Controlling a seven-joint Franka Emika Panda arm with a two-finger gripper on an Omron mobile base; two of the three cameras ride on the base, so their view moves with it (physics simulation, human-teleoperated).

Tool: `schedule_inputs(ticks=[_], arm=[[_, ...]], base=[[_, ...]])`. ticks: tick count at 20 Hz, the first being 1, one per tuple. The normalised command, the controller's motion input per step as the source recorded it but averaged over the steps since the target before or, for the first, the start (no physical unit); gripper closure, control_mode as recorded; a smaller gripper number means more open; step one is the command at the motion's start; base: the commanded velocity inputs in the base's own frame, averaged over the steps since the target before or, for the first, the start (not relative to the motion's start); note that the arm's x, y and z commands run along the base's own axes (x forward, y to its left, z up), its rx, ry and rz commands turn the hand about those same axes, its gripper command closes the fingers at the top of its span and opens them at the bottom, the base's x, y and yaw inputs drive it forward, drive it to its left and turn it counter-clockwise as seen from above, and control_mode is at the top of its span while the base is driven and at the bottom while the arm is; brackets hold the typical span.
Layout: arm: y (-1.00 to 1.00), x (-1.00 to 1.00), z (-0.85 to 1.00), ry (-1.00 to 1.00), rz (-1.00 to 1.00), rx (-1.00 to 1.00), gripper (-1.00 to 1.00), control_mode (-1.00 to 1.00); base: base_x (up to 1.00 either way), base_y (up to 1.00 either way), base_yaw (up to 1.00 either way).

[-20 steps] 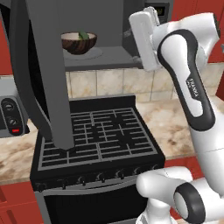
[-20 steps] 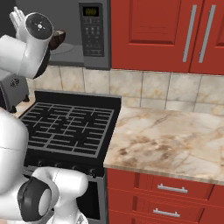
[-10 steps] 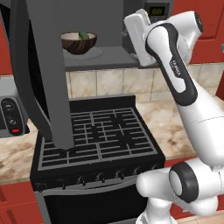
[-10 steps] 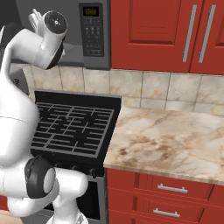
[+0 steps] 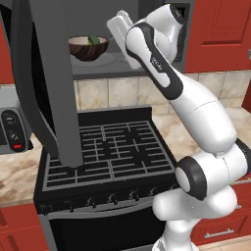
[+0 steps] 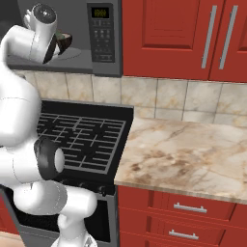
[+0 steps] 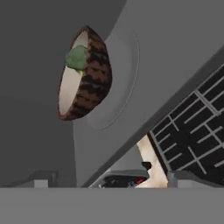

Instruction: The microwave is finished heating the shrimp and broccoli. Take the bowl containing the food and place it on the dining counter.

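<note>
Left base view: the microwave (image 5: 98, 59) hangs above the stove (image 5: 105, 162) with its door (image 5: 46, 83) swung wide open toward the camera. Inside, the bowl (image 5: 88, 47) sits upright on the round turntable (image 5: 109, 60), roughly at the middle of the cavity floor. A green tip of the broccoli (image 5: 92, 39) rises above the bowl's rim. The arm reaches up from the lower right, and its white hand stands at the cavity mouth, just right of the bowl and apart from it.

Right base view: the microwave's button panel (image 6: 103, 31) and display face the camera; the bowl (image 6: 66, 41) is partly hidden behind the arm's wrist. The bench (image 6: 193, 157), marbled beige stone over red drawers, lies right of the stove (image 6: 79, 140), with red cabinets (image 6: 188, 36) above it.

Hand view (rolled, so the cavity floor runs up the frame): the bowl (image 7: 85, 74) appears on its side against the turntable (image 7: 120, 78), its pale inside facing left, the broccoli (image 7: 77, 57) resting inside near the rim. The shrimp cannot be made out. The stove grate (image 7: 194, 131) shows at lower right.

End effector (image 7: 111, 179): the fingertips (image 7: 41, 178) stand wide apart at the bottom of the hand view, holding nothing, with the bowl well ahead of them.
</note>
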Motion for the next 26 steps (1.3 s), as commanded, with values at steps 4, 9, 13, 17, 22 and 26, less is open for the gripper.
schedule_inputs(ticks=[4,9,13,17,22,26], arm=[[0.16,0.47,0.00,0.02,0.00,-0.03,-1.00,-1.00],[0.00,0.81,-0.13,0.03,0.00,-0.02,-1.00,-1.00],[0.04,0.86,-0.16,0.02,0.00,-0.03,-1.00,-1.00],[0.14,0.58,-0.12,0.00,0.00,-0.04,-1.00,-1.00],[0.36,0.27,0.00,0.00,0.00,-0.04,-1.00,-1.00],[0.43,0.31,0.00,0.00,0.00,-0.03,-1.00,-1.00]], base=[[0.00,0.00,0.00],[0.00,0.00,0.00],[0.00,0.00,0.00],[0.00,0.00,0.00],[0.00,0.00,0.00],[0.00,0.00,0.00]])
